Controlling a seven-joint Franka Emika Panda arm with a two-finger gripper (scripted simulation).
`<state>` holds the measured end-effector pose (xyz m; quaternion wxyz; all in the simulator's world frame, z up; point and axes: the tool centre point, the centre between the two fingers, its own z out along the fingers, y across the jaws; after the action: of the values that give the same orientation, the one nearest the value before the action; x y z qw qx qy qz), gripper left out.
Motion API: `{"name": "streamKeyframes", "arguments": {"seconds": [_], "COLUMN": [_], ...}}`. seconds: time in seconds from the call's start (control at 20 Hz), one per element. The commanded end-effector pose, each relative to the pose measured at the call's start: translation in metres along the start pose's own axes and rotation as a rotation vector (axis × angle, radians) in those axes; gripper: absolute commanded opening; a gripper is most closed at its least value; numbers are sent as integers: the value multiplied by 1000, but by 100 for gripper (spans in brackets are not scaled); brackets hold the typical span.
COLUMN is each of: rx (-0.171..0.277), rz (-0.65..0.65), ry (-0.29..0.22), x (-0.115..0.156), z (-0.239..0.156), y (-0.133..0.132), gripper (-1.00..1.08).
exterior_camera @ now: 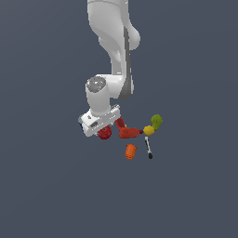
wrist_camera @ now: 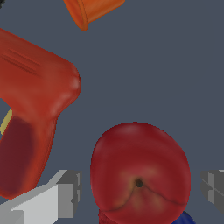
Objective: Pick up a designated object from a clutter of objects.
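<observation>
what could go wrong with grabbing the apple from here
1. The apple is round and glossy, so it may slip out as the gripper closes; the fingers sit either side, apparently not touching yet.
2. The orange-red tool lies close beside one finger and could get bumped.
3. A blue can peeks from behind the apple and could be nudged.

No legible text, labels, brands, numbers or signs were observed in either view. The red apple (wrist_camera: 140, 173), the orange-red tool (wrist_camera: 37, 100) and the orange cup (wrist_camera: 89, 11) all showed plain, unmarked surfaces in the wrist view. In the exterior view the items were too small to reveal any markings.
</observation>
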<state>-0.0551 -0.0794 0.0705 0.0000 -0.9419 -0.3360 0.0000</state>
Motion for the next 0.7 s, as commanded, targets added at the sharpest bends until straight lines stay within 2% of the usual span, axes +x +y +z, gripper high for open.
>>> {"name": "streamKeyframes", "arguments": {"seconds": [0.0,0.35,0.4,0.65], "rx": [0,0,0,0], "rz": [-1,-2,-2,-2], "ry": [0,0,0,0], "x": [0,0,0,0], "z": [11,24,24,24], "y": [0,0,0,0], "gripper": [100,100,-100,-100]}}
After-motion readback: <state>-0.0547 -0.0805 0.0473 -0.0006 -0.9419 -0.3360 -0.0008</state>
